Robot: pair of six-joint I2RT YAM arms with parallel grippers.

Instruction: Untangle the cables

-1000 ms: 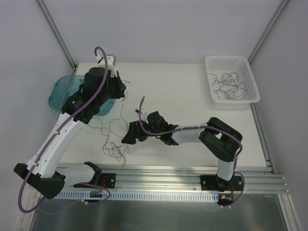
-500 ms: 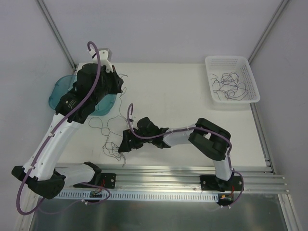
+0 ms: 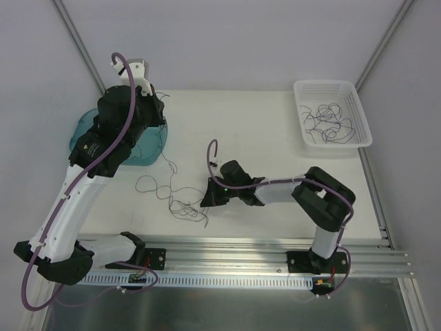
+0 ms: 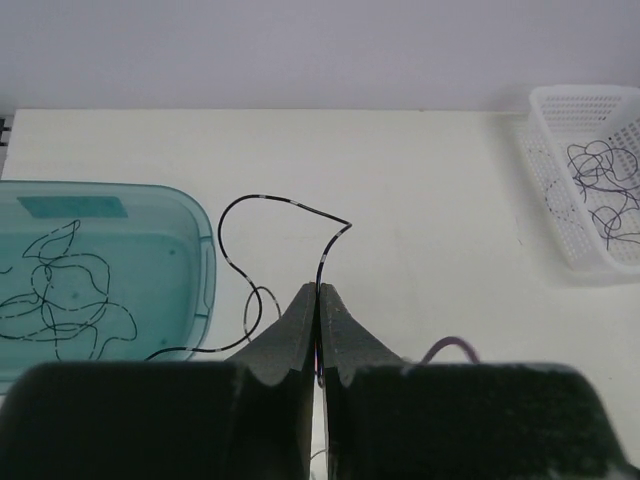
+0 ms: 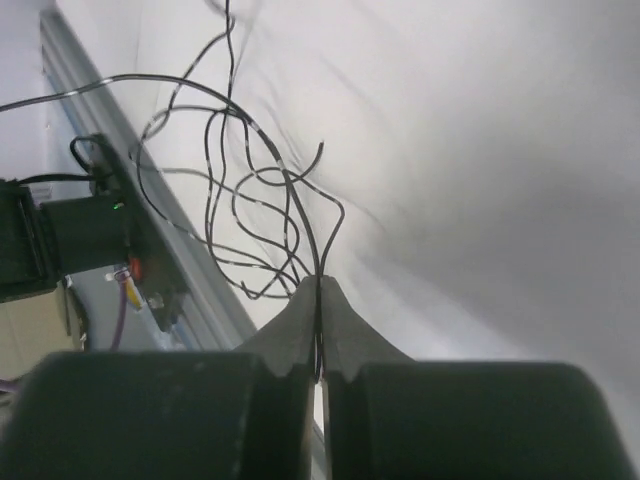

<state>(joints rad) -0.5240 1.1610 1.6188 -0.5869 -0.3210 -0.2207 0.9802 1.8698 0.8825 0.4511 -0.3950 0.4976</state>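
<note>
A loose tangle of thin dark cables (image 3: 185, 205) lies on the white table near the front, and the right wrist view shows it as looping strands (image 5: 250, 210). My right gripper (image 3: 205, 202) (image 5: 320, 280) sits low at the tangle's right edge, shut on two strands of it. My left gripper (image 3: 161, 129) (image 4: 318, 287) is raised beside the teal tray (image 3: 79, 131), shut on one cable (image 4: 270, 198) that arcs out ahead of the tips. A strand (image 3: 155, 181) trails from there toward the tangle. More cables (image 4: 60, 290) lie inside the teal tray (image 4: 205, 235).
A white mesh basket (image 3: 355, 96) (image 4: 545, 180) at the back right holds several more cables (image 3: 329, 117). A metal rail (image 3: 275, 248) with the arm bases runs along the front edge, close to the tangle. Frame posts stand at both back corners.
My right gripper has shut on the tangle's strands and shifted right. The left arm has pulled back and left toward the teal tray with its cable, stretching the tangle out.
</note>
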